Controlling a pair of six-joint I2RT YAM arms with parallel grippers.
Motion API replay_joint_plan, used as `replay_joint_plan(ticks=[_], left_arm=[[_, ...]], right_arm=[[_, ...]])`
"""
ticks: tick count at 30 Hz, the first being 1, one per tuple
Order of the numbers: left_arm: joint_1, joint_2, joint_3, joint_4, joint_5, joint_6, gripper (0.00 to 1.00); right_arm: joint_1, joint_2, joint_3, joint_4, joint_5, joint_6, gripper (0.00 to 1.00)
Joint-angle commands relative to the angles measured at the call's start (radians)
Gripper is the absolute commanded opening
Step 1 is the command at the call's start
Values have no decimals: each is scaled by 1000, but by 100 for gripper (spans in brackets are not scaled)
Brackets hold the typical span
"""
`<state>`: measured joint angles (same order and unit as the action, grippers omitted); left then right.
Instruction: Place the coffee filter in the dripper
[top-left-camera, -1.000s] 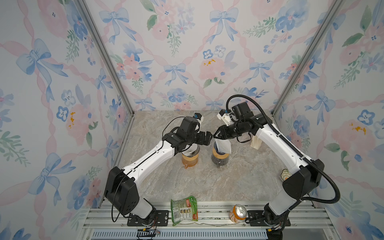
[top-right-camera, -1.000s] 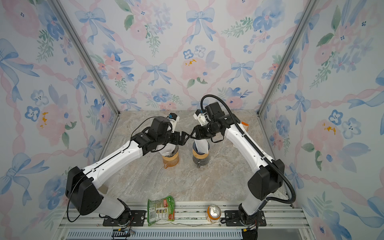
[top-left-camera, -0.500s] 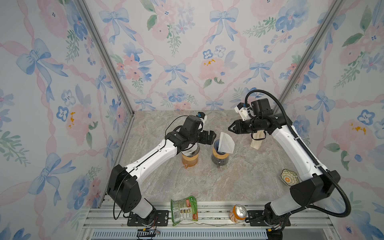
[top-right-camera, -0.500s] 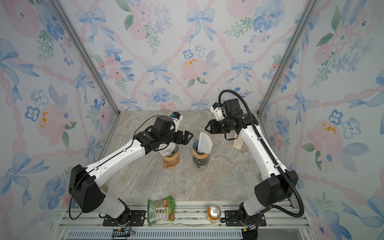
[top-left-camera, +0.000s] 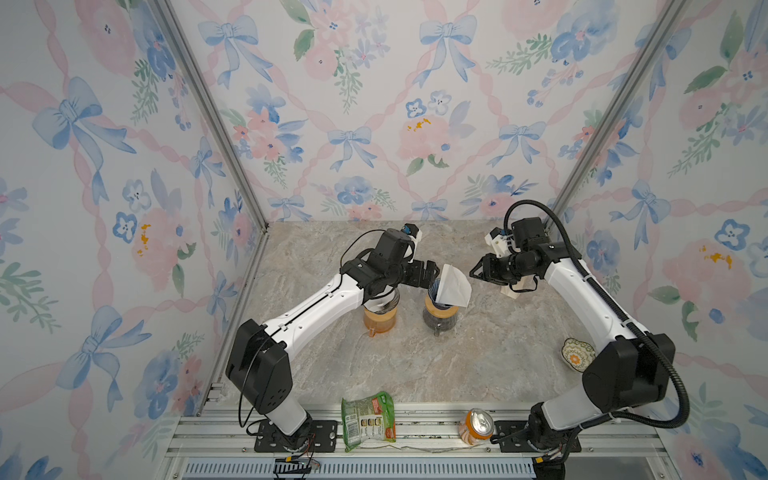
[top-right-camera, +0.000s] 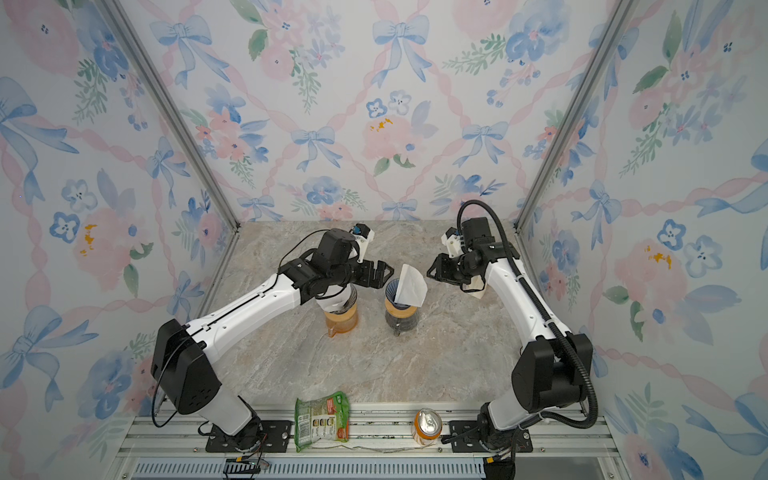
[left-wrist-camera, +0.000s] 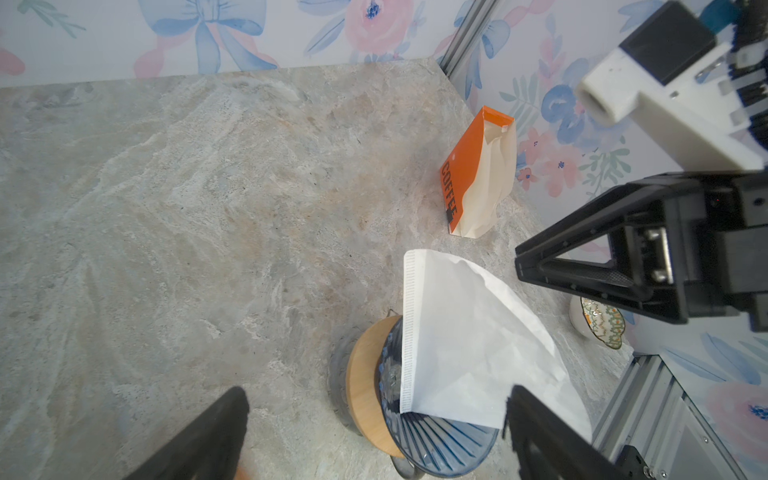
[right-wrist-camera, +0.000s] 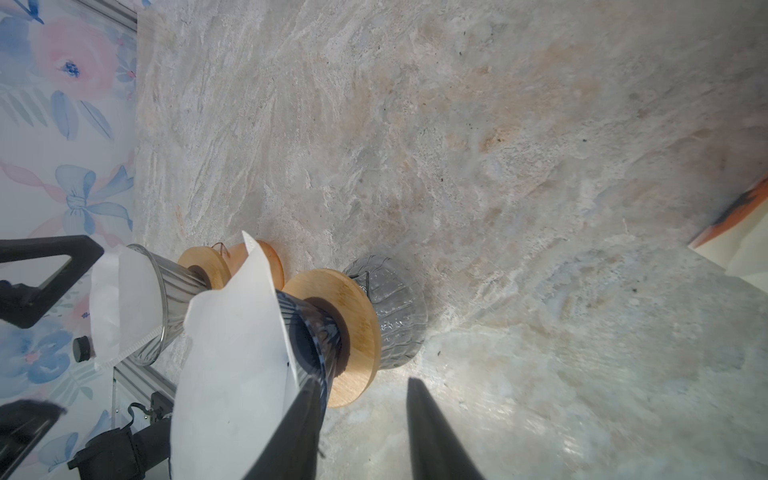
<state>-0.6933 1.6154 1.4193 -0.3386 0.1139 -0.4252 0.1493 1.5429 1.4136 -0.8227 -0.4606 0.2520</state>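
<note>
Right pincer parted, empty (wrist view)

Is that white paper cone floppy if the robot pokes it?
Probably floppy and very light: the coffee filter is thin, wrinkled paper. It leans half out of the dripper, so a nudge would likely bend or tip it.

light: bright, even; soft shadows | top views: sharp | wrist views: near jaws blurred; edges stretched
</note>
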Motion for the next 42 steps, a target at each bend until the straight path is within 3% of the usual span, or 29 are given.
replay_joint_plan(ticks=[1, 13, 24, 29, 33, 37, 42], left_arm=[[-6, 18, 30, 3, 17, -15, 98], [-12, 30, 40, 0, 15, -17, 97], [-15, 32, 41, 2, 13, -14, 98], [-15, 31, 38, 2, 15, -12, 97], [-15, 30, 38, 2, 15, -7, 97], [-15, 32, 43, 1, 18, 1, 97], [-14, 33, 54, 2, 16, 3, 96]], right_arm=[[-13, -29, -19, 59, -85, 22, 37], [17, 2, -37, 52, -174, -7, 36], [70, 34, -22, -9, -134, -16, 31], [89, 34, -18, -13, -119, -14, 23], [120, 15, 8, -24, -66, -16, 11], [183, 0, 47, -66, 83, -6, 0], [265, -38, 38, -47, 209, 54, 0]])
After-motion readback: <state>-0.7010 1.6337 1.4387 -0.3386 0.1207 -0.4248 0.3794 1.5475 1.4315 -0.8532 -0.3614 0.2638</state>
